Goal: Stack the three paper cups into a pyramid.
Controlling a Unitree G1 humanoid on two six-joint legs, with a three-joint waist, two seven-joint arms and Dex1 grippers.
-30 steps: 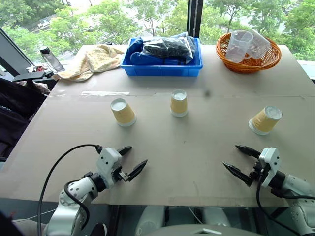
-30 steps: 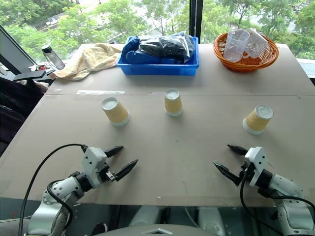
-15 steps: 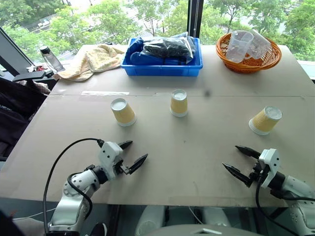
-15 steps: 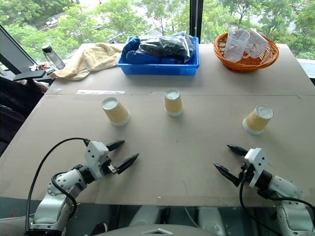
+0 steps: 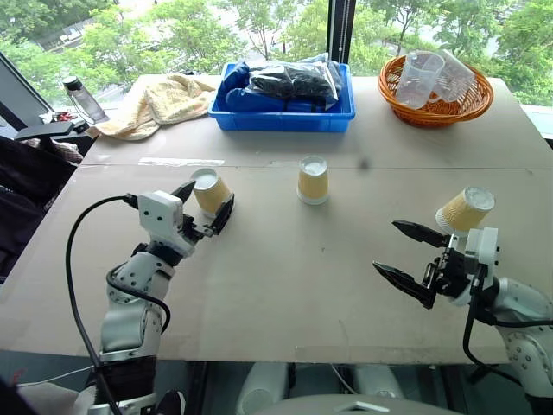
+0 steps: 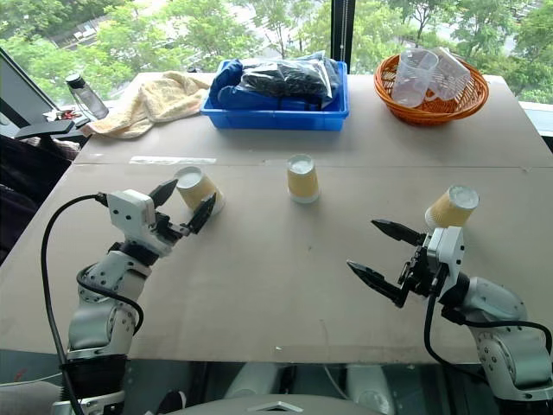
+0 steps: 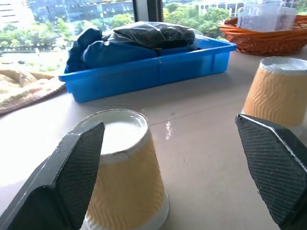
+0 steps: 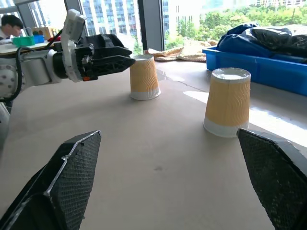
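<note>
Now left claw (image 5: 205, 207) spread (wide) flanking leftmost cup (image 5: 210, 191), untouched

On the tan surface (image 6: 285, 259) three paper cups stand upside down, well apart in a loose row: the left cup (image 6: 197, 189), the middle cup (image 6: 301, 179) and the right cup (image 6: 450, 208). The left gripper (image 6: 183, 205) has its jaws spread to either side of the left cup. The right gripper (image 6: 380, 253) hangs with jaws wide, near the right cup. At the far edge sit a blue bin (image 6: 276, 111), an orange basket (image 6: 423, 97) and a towel (image 6: 151, 99).
</note>
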